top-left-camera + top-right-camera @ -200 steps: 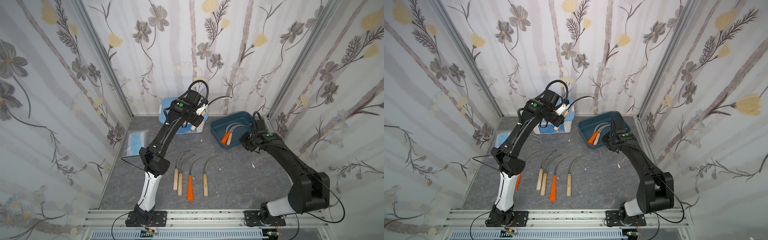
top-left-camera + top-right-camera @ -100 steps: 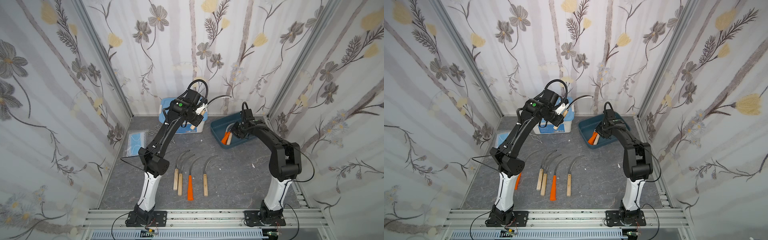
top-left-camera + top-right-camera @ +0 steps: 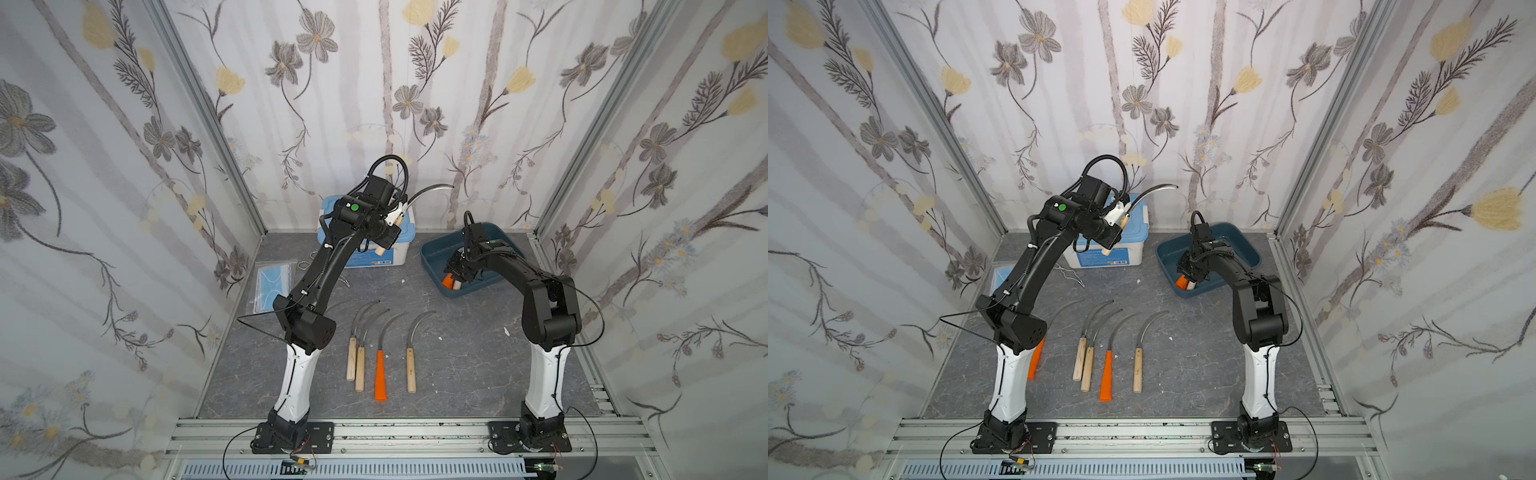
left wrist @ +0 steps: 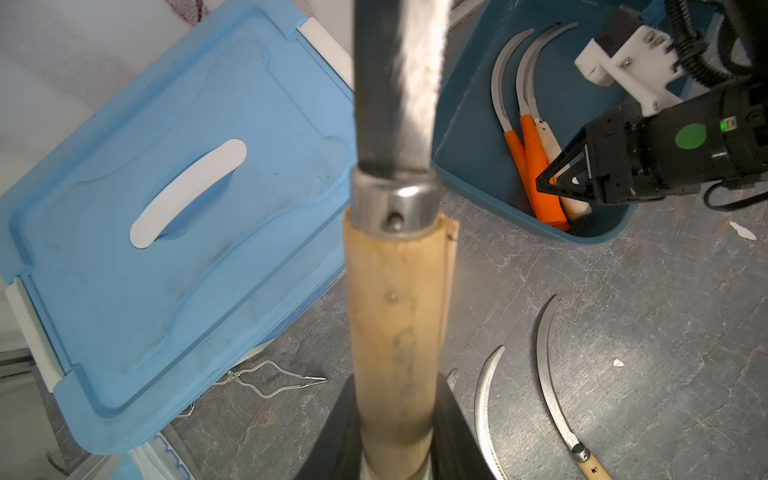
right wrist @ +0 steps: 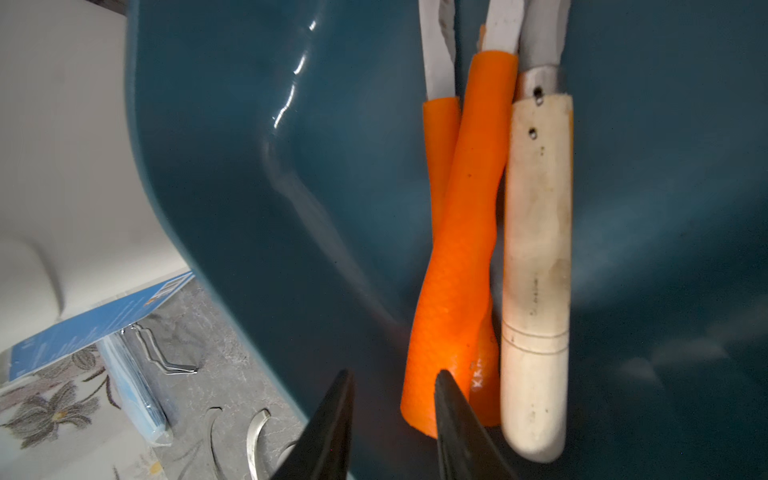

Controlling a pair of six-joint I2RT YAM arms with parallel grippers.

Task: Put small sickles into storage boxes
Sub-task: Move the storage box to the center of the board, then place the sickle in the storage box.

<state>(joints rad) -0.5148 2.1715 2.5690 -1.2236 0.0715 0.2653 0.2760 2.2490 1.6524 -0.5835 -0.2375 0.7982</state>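
Left claw [image 4: 397,424] clenched on one wooden-handled grey-bladed sickle [image 4: 397,324], aloft. Right claw [image 5: 395,399] slightly parted, empty, over shallow teal plastic tray [image 5: 249,208] holding three sickles [image 4: 536,166]. Five more sickles [image 3: 1106,374] on grey worktop [image 3: 1183,374].

Both top views are bright and evenly lit, with soft, faint shadows on the tabletop [image 3: 457,365] and walls [image 3: 83,166] bowing at the edges. The left wrist view blurs the close sickle [image 4: 395,332]. Glare streaks the tray [image 5: 291,95] in the right wrist view.
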